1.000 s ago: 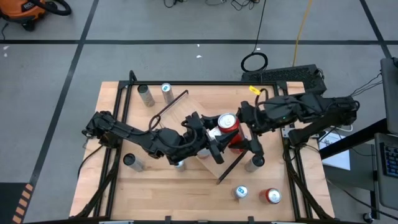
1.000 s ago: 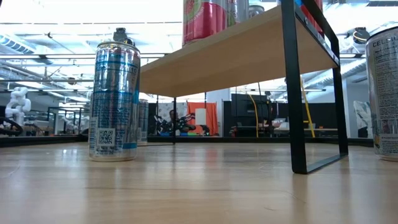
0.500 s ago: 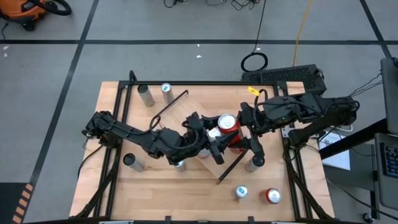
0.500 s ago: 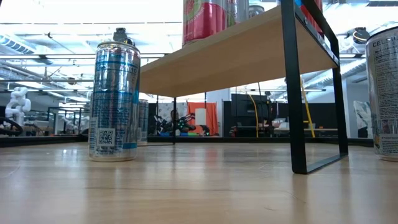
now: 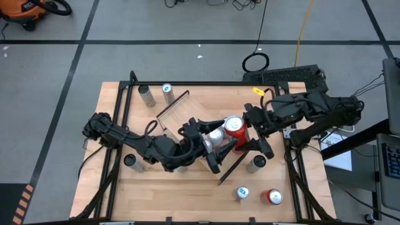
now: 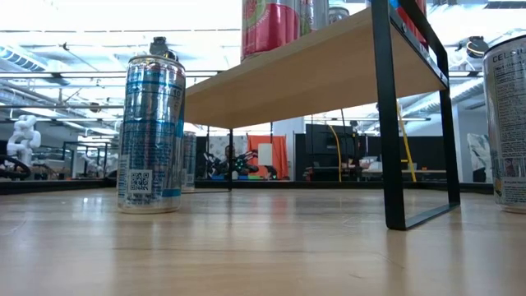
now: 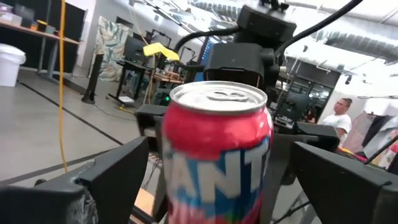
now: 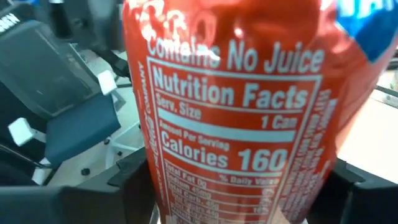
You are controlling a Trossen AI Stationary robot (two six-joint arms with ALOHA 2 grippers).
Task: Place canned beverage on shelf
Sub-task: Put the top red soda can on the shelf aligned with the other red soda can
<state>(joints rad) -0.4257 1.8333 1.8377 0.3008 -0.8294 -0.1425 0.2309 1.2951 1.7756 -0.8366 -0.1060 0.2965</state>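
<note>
**High view: red can above the shelf between two grippers**

High view shows the red can [image 5: 234, 127] upright in the air above the shelf [image 5: 187, 112], a light-wood board with black end rails lying askew at the middle of the tabletop [image 5: 187, 187]. The right gripper [image 5: 245, 128] grasps the can from the right; in the right wrist view its label fills the frame between the fingers. The left gripper [image 5: 215, 142] stands released, jaws wide, just left of the can, over a silver can [image 5: 214, 135]. Other cans stand around the tabletop.
</note>
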